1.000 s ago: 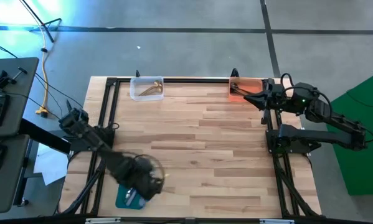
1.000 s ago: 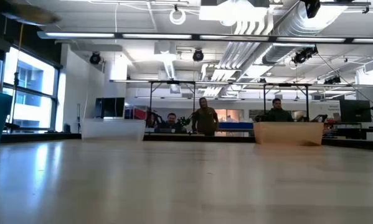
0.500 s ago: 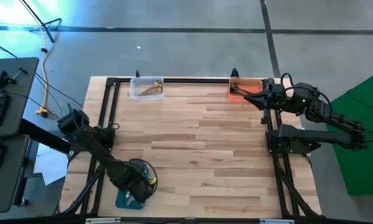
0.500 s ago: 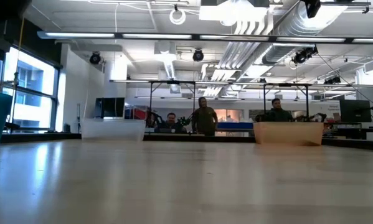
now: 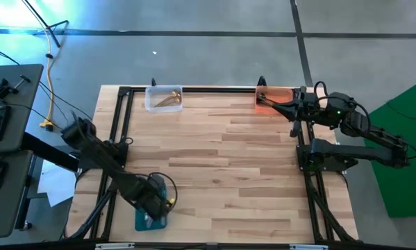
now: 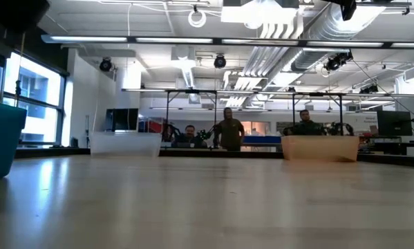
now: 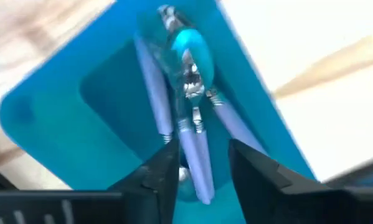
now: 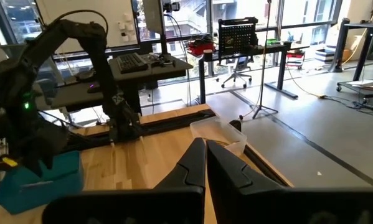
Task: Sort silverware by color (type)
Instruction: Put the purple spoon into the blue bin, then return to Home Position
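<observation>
An open office with tall windows (image 6: 37,104), ceiling ducts (image 6: 289,31), desks (image 8: 155,65) and grey floor (image 5: 208,62).

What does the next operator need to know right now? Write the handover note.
Left gripper: open, directly over the teal tray at the table's near left edge; nothing is held.
Right gripper: shut, empty, parked by the orange tray at the far right.
Silverware: lilac-handled silver spoons lie in the teal tray, gold spoons in the clear tray at the far left, dark pieces in the orange tray.
Done: no loose pieces show on the table.
Left: lift the left arm clear.
</observation>
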Tool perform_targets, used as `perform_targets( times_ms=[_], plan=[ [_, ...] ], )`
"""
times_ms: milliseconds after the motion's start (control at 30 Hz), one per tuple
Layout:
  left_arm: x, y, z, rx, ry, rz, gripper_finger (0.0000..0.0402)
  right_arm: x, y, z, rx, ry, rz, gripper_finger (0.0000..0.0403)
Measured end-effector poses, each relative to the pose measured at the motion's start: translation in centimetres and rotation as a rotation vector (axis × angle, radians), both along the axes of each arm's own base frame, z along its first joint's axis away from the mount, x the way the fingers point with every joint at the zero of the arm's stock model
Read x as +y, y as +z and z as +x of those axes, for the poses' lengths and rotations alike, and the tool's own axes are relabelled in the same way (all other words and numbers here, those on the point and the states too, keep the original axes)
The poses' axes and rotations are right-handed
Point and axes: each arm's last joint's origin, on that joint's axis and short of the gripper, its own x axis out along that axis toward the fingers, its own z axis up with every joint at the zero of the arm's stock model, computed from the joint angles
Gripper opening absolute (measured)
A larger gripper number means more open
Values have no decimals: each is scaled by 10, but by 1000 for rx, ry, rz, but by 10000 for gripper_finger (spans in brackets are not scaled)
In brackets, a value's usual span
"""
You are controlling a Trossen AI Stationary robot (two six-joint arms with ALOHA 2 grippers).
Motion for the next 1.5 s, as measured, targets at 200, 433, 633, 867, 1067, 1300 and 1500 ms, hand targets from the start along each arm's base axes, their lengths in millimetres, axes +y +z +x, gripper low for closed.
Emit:
perform_targets(
  times_ms=[200, 433, 633, 867, 1067, 1300, 1500],
  plan=[
    [18, 43, -11, -210, -115, 5, 144, 0, 0, 0, 6, 1, -18, 0],
    [70, 95, -13, -537, -294, 220, 69, -1, -1, 5, 27, 21, -32, 0],
    [130, 112, 6, -821, -436, 346, 9, -6, -7, 24, 73, 61, -20, 0],
    [194, 86, 31, -1159, -565, 476, 1, -15, -9, 56, 54, 114, -53, 0],
    [234, 58, 32, -1256, -607, 592, 0, -22, -25, 88, -32, 140, -83, 0],
    [259, 48, 16, -1246, -703, 675, 0, -17, -93, 92, -156, 112, -9, 0],
    [275, 25, -16, -1191, -704, 689, 0, -11, -117, 70, -74, 48, -8, 0]
  ],
)
